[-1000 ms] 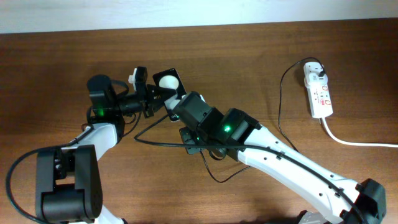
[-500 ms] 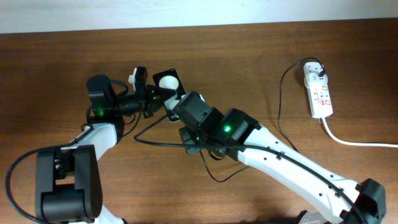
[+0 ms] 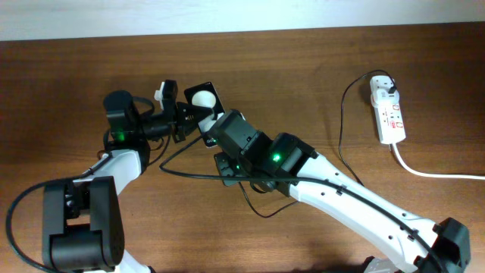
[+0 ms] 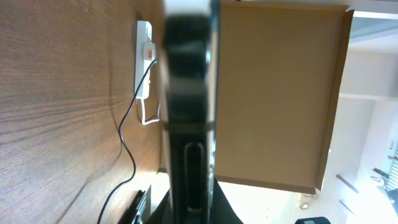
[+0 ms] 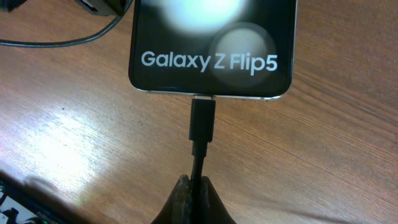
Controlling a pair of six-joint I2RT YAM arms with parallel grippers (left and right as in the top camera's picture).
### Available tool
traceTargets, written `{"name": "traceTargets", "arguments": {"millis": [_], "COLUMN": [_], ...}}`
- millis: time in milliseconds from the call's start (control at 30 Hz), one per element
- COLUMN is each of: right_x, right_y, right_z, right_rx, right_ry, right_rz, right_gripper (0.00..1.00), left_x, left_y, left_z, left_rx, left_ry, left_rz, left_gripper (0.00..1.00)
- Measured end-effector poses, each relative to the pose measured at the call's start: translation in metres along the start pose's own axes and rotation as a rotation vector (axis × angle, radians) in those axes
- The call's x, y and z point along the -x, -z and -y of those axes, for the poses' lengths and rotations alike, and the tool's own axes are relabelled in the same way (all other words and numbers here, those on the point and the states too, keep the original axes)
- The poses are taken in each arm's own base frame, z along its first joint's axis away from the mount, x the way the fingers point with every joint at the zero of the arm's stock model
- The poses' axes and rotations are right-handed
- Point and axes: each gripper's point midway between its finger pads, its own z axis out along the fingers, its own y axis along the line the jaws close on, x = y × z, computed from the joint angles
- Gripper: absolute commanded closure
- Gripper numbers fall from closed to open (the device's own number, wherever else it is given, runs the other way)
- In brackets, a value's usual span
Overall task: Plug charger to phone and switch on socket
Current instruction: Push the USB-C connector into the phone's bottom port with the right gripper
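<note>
Item 1, phone (image 5: 211, 37): black glossy smartphone, "Galaxy Z Flip5" lettered near its lower edge; located left of centre above the brown wooden table (image 3: 303, 68), between the two wrists; held in the air by the left gripper. Item 2, charger (image 5: 202, 121): thin black cable, connector tip in line with and meeting the port at the middle of the phone's lower edge, depth of seating not discernible; far end at a white plug (image 3: 385, 85) seated in the socket. Item 3, socket (image 3: 388, 114): white strip with red marks, far right of the table, well apart from the phone; thick white cord (image 3: 432, 173) leaves its near end; switch position too small to read. Item 4, left gripper (image 3: 184, 114): clamped on the phone's side edge. Item 5, right gripper (image 5: 194, 186): fingers pinched together on the charger cable just behind the connector
</note>
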Motion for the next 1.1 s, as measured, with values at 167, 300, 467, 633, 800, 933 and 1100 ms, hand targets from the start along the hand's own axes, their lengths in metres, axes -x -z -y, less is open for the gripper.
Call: {"name": "traceTargets", "arguments": {"millis": [167,300,467,633,800,933,1100], "right_x": [0.001,0.007,0.005,0.002,-0.006,-0.004,-0.005], "right_y": [-0.001,-0.001,-0.001,-0.001,-0.001,-0.002,-0.010], "right_z": [-0.003,-0.004,0.000,-0.003,-0.002,0.001,0.003], "right_rx": [0.013,0.016,-0.004,0.014,0.015,-0.003,-0.020], "right_ry": [0.000,0.000,0.005,0.004,0.005,0.005,0.008], "right_rz": [0.006,0.033,0.022,0.010,-0.025,-0.016,-0.028], "right_gripper": [0.93,0.66,0.58,0.58,0.65,0.70,0.89], "left_x": [0.000,-0.013,-0.014,-0.003,0.002,0.000,-0.004], "left_y": [0.001,-0.001,-0.006,-0.006,-0.006,-0.006,-0.006], "left_z": [0.004,0.007,0.006,0.003,0.002,0.003,0.004], "left_rx": [-0.007,-0.022,-0.022,-0.003,0.005,0.002,-0.005], "left_ry": [-0.022,-0.047,-0.093,-0.135,-0.134,-0.103,-0.082], "left_rz": [-0.011,-0.081,-0.085,-0.017,0.008,0.000,-0.027], "left_gripper": [1.00,1.00,1.00,1.00,1.00,1.00,1.00]}}
